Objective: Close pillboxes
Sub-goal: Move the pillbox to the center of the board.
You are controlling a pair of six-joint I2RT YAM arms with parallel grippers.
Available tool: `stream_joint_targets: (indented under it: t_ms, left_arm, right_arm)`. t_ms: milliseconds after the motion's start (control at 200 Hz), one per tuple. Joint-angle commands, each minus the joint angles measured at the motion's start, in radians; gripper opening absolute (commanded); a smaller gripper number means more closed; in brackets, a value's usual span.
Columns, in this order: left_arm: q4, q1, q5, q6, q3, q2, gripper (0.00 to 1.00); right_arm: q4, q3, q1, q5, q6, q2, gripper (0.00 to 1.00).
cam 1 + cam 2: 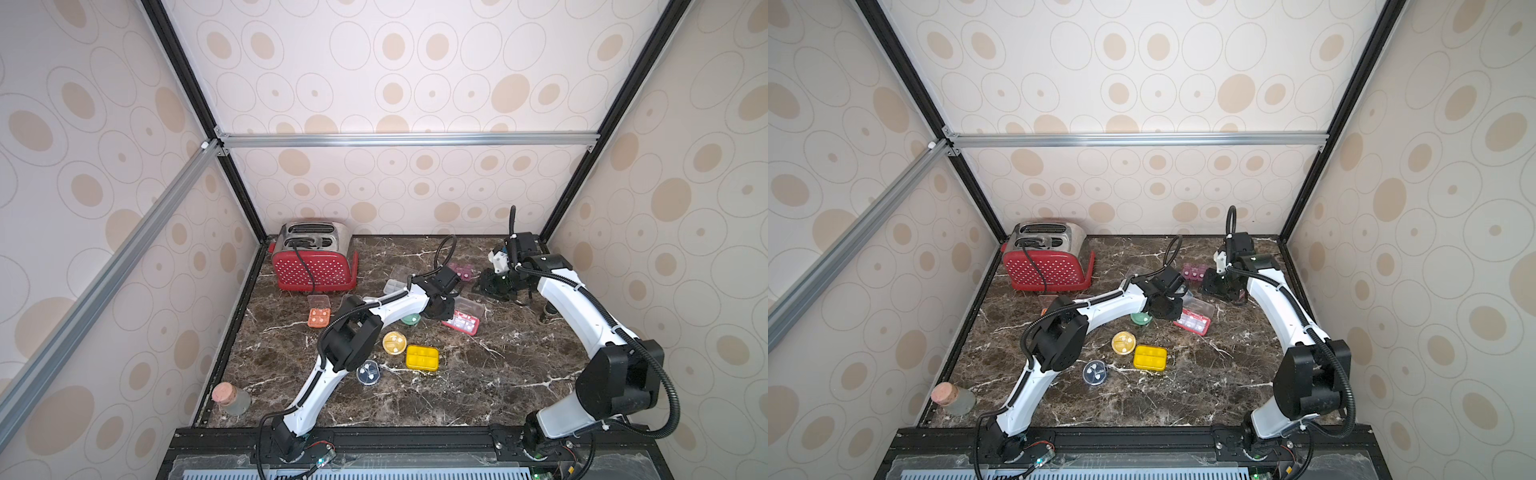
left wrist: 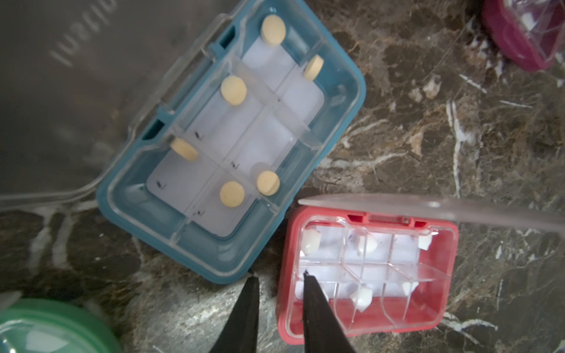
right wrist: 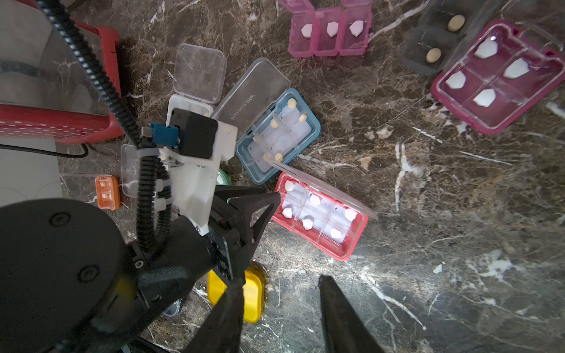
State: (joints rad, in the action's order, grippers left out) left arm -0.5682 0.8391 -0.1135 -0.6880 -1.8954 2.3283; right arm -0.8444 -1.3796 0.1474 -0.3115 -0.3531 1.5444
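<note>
In both top views the left gripper [image 2: 279, 275] hides its tips under its own wrist. The left wrist view gives you them: jaws narrow, one finger outside the red pillbox [image 2: 367, 275], the other just inside its short end wall. Whether they pinch that wall you cannot tell.

The blue pillbox [image 2: 232, 152], covered by the left arm from above, lies just beside the red one, with its lid flat open and six tan tablets in its cells. The red one's clear lid [image 2: 428, 211] stands half raised over white pieces.

Your right gripper [image 3: 279, 282] hangs part open over the bare marble table [image 3: 428, 244], holding nothing. The right wrist view best shows you the maroon pillbox [image 3: 498, 79] with four white pieces in it, and the pink strip [image 3: 328, 33] with its three lids up.
</note>
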Motion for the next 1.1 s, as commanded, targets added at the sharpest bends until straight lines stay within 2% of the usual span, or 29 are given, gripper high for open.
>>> stream_joint_targets:
  t_ms: [0, 621, 942, 1012, 1097]
  left_arm:
    - [-0.042, 0.007, 0.002, 0.009, 0.023, -0.006, 0.25]
    - [-0.032, 0.015, -0.004, 0.003, 0.122, -0.076, 0.19]
    - [-0.020, 0.016, 0.006, 0.002, 0.281, -0.193, 0.16]
    - [0.004, 0.016, 0.004, -0.009, 0.325, -0.223, 0.19]
    - [0.028, 0.015, -0.004, -0.018, 0.352, -0.256, 0.32]
  right_arm:
    - [-0.005, 0.013, 0.001, -0.003, -0.001, -0.024, 0.43]
    - [0.015, 0.019, 0.024, -0.017, -0.011, -0.001, 0.40]
    - [0.010, 0.057, 0.068, -0.006, -0.009, 0.022, 0.39]
    - [0.020, 0.079, 0.079, -0.009, -0.016, 0.022, 0.39]
    - [0.030, 0.098, 0.084, -0.009, -0.026, 0.033, 0.40]
